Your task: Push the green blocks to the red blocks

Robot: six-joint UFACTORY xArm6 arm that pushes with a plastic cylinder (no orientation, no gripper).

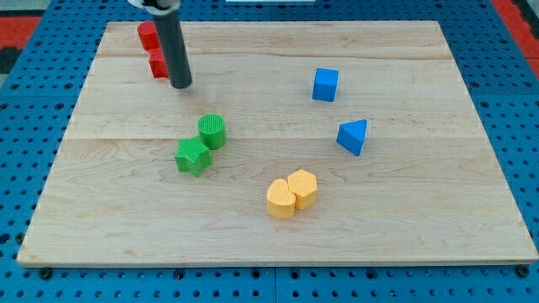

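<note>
Green blocks, two of them, a ribbed cylinder (pixel 212 131) touching a star-shaped one (pixel 193 156), sit mid-desk on the pale wooden desk (pixel 404 219). Two red blocks (pixel 152 49) stand top left, just beside my tip (pixel 181 85). No jaws exist.

My tip (pixel 182 85) beside red blocks (pixel 153 49); green cylinder (pixel 213 130) touching green star (pixel 193 156).

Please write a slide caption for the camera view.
My tip beside two red blocks; green cylinder and green star wait mid-board.

pale wooden board (pixel 404 227), blue pegboard (pixel 25 160) around — evenly lit
</note>
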